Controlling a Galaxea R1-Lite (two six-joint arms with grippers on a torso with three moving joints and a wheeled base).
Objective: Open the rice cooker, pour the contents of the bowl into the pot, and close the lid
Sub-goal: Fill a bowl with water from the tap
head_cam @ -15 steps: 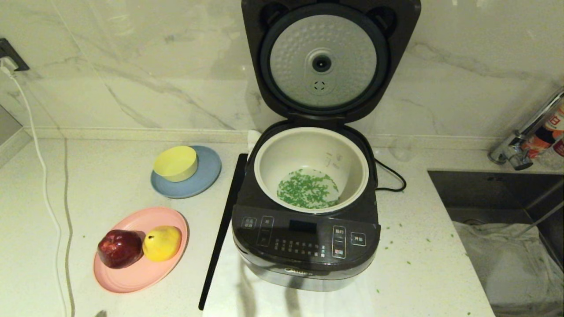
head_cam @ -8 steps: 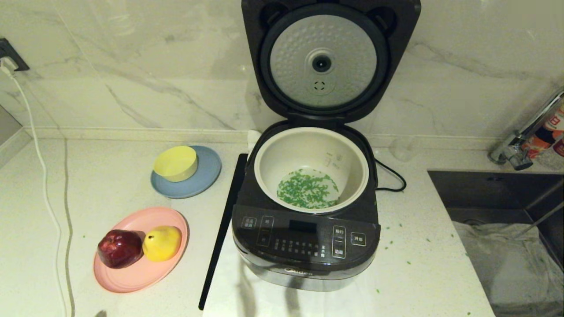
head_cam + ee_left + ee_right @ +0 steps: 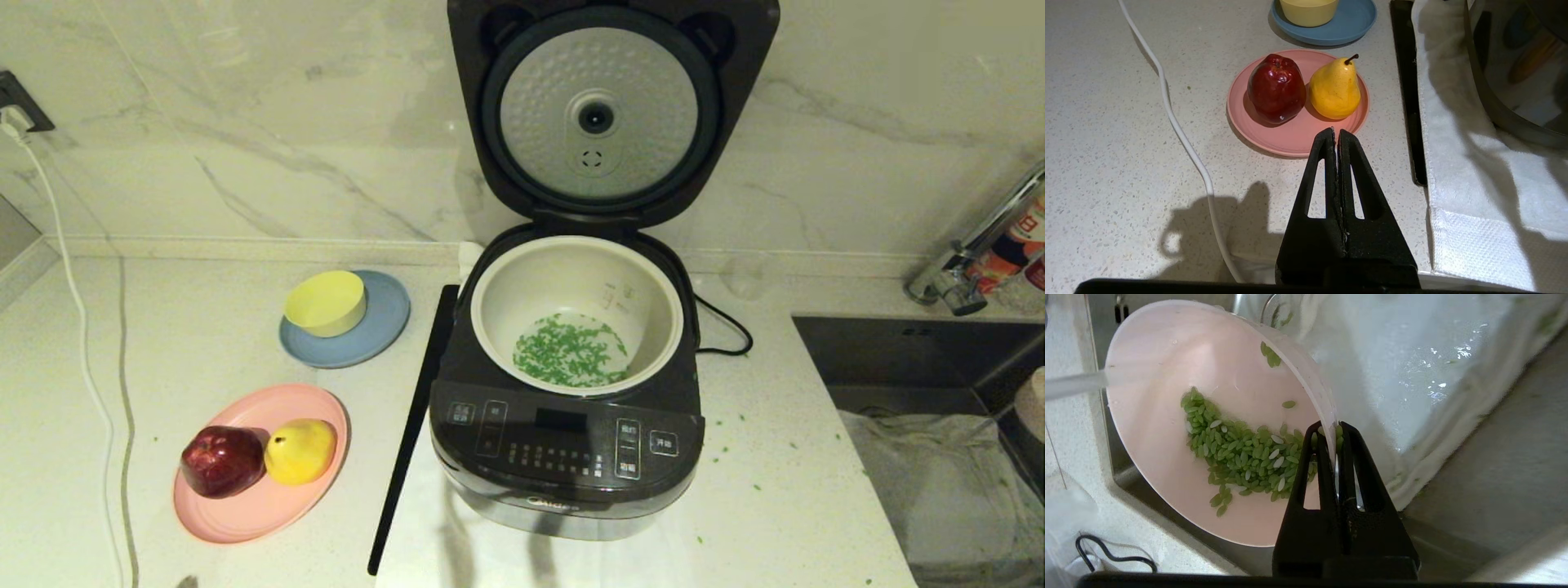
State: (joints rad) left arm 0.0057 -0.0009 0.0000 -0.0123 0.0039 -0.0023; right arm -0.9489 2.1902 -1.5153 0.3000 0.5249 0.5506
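Observation:
The rice cooker [image 3: 563, 457] stands at the middle of the counter with its lid [image 3: 600, 114] swung upright, silver dimpled plate facing me. Green grains [image 3: 570, 351] cover part of the off-white pot's [image 3: 506, 286] floor. My right gripper [image 3: 1334, 428] is shut on the rim of the pale pink bowl [image 3: 1167, 428], held tilted over the sink, with more green grains [image 3: 1237, 453] inside. In the head view only the bowl's edge [image 3: 1033, 400] shows at the far right. My left gripper [image 3: 1336, 132] is shut and empty, hovering high over the counter near the pink plate.
A pink plate [image 3: 261, 506] with a red apple and a yellow pear, and a yellow bowl [image 3: 325, 302] on a blue plate, lie left of the cooker. A white cable [image 3: 82, 343] runs along the left. The sink [image 3: 914, 359] holds a white cloth. Stray grains dot the counter.
A pale edge of the bowl has come into the head view at the far right over the sink. The cooker, pot and lid have not moved.

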